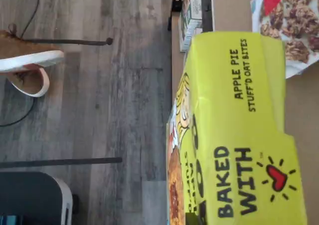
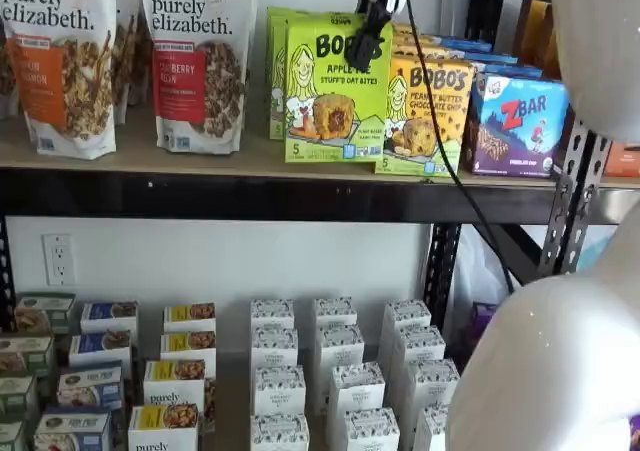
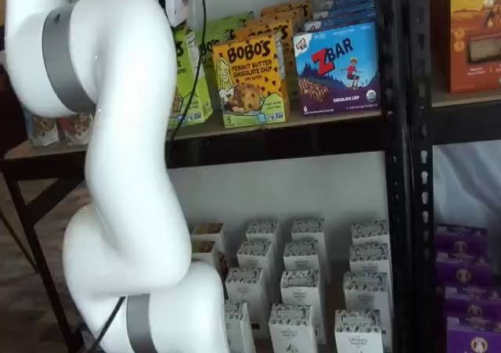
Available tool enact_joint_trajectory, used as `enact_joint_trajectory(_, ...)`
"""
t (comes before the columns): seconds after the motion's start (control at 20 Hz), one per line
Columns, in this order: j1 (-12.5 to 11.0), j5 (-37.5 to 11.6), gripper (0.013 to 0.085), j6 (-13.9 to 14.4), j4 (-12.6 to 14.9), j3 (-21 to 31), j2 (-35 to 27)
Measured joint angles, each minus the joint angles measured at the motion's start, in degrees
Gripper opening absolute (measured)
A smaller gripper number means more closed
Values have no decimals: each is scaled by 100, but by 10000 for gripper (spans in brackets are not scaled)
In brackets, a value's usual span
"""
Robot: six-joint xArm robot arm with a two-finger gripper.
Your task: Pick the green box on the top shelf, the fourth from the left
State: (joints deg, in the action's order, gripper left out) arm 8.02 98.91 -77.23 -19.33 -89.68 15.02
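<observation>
Arm [image 3: 125, 173] fills the foreground, reaching up to the shelves. Gripper [image 2: 368, 43] has black fingers clamped shut on the top of the green box [image 2: 335, 91], which hangs at the front edge of the top shelf [image 2: 250, 196], base lifted clear of the board, just left of the yellow-orange Bobo's box [image 2: 428, 111]. Wrist view shows the box lid [image 1: 239, 135] filling the right half of the frame close up. Step: grasp made, extraction under way. Next move likely calls for a straight pull outward, clearing the neighbour box and granola bags [image 2: 195, 61] behind-left.
</observation>
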Motion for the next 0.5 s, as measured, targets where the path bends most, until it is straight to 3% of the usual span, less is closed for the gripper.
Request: enact_joint_trajectory(0.5, -115, 258, 250, -9, -28, 243, 534)
